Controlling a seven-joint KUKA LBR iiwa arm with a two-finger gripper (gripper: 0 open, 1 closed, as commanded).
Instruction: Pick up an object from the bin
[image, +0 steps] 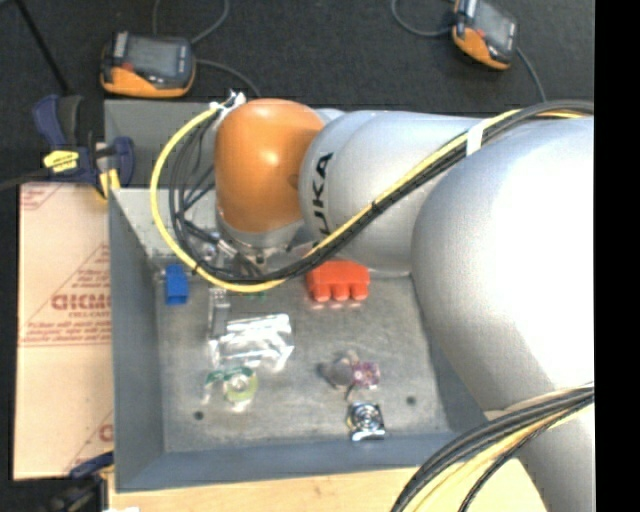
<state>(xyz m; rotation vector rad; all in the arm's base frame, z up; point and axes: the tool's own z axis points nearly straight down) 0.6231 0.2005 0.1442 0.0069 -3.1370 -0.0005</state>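
Gripper (216, 304) at upper-L corner of clear plastic packet (254, 342), mid-bin.

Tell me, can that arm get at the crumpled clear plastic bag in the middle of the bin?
Probably yes. The gripper hangs at the upper left edge of the clear plastic bag; nothing lies on it, and the blue block and orange block sit apart.

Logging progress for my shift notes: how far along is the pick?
Done: the end effector is down in the bin, at the clear wrapper. In hand: nothing visibly gripped. Left: grasping and lifting; wrapper, blue block and orange brick lie on the floor.
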